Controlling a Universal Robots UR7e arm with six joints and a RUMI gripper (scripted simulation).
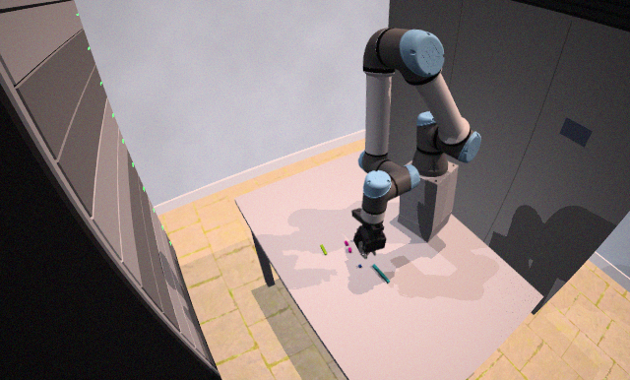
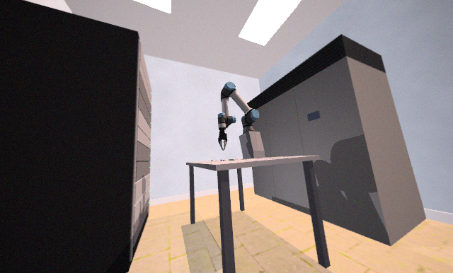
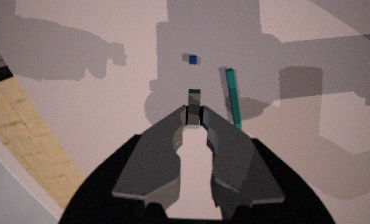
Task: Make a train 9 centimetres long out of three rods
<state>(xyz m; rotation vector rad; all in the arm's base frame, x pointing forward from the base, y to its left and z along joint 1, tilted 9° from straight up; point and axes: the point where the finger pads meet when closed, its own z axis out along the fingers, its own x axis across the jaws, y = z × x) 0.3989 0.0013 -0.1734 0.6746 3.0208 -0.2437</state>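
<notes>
Carrying step: the black two-jaw gripper point(image 3: 194, 114) pinches a short grey rod point(image 3: 194, 97) above the pale table point(image 1: 420, 315) (blue cube point(image 3: 192, 59) just ahead), and must next lower it flat.

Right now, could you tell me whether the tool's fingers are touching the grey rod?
Touching. In the wrist view, the tool is shut on the grey rod, whose lower end sits clamped between the fingertips with no gap either side.
</notes>
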